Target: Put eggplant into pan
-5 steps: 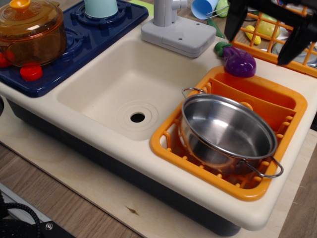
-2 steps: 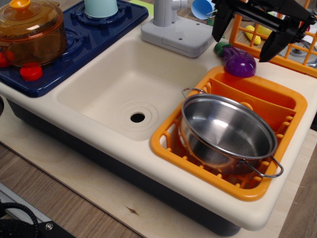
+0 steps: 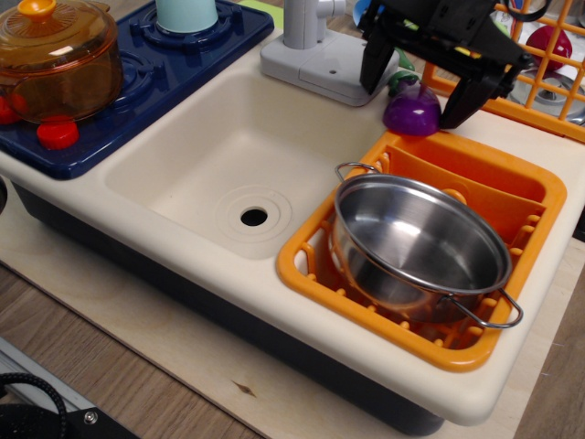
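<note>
One eggplant (image 3: 412,111) between the wide-spread fingers of the tool (image 3: 416,87), ungripped.

Black end effector (image 3: 416,84), two long tapering angular fingers (image 3: 374,62), matte blocky body

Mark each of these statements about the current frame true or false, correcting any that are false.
1. The eggplant already lies inside the pan. False: it sits on the counter behind the orange rack.
2. The pan rests in the orange rack. True.
3. The gripper is open, fingers straddling the eggplant. True.
4. The amber pot has no lid. False: its orange-knobbed lid is on.
</note>
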`<state>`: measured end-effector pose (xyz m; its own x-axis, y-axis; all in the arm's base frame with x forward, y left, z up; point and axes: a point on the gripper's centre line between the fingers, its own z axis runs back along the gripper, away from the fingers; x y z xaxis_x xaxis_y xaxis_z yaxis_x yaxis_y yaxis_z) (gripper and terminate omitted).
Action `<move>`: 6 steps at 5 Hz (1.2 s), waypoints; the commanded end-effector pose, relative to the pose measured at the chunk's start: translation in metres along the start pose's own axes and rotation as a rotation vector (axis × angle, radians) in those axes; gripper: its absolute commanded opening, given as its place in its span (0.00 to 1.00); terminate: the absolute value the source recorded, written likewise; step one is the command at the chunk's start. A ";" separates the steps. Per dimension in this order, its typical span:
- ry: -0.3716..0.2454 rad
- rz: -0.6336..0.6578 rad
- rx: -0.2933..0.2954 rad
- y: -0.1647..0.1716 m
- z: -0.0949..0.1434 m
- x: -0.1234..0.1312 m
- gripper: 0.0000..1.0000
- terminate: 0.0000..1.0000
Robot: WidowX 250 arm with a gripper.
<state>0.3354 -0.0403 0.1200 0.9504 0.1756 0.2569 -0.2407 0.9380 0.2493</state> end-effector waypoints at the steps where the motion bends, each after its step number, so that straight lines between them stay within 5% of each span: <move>1: -0.069 0.047 -0.035 -0.001 -0.003 0.001 1.00 0.00; 2: -0.059 0.043 -0.067 -0.002 -0.009 -0.001 0.00 0.00; 6: 0.015 0.046 0.029 0.002 0.056 0.010 0.00 0.00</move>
<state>0.3138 -0.0650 0.1557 0.9429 0.2783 0.1828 -0.3221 0.9016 0.2888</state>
